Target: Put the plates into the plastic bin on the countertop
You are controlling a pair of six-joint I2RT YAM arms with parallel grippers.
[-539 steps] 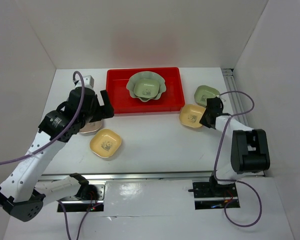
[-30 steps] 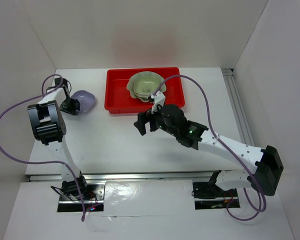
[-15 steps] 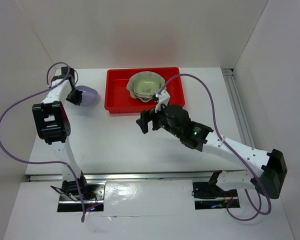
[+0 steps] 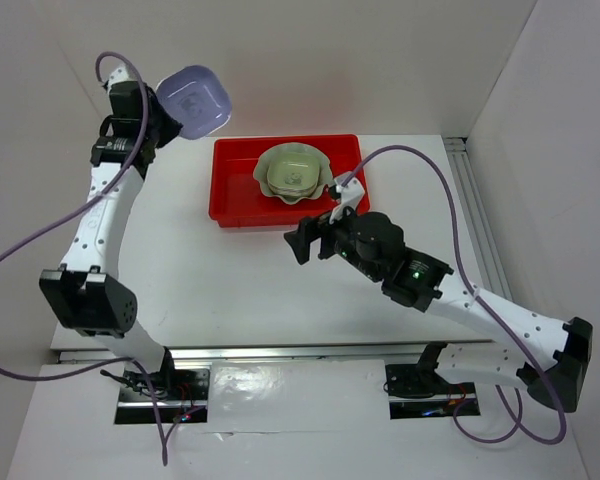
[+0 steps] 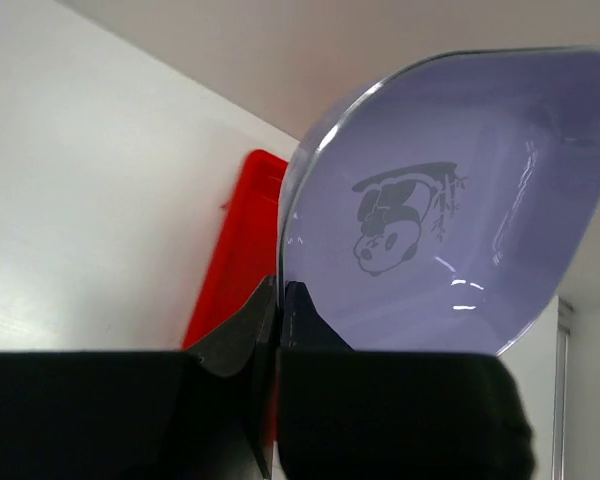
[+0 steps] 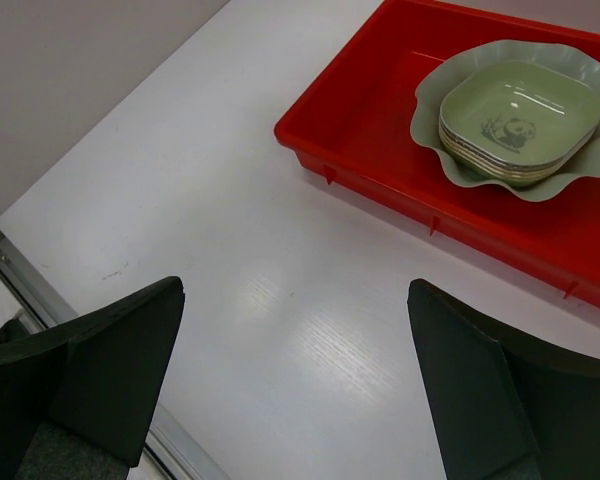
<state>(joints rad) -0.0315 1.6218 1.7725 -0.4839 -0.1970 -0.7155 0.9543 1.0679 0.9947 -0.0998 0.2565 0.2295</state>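
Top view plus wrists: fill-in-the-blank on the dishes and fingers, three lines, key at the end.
The left fingers pinch a ____ dish in the air.
The stack of small dishes sits in the scalloped dish inside the ____ bin.
The right fingers are ____, holding nothing.
Missing: lavender; red; open.
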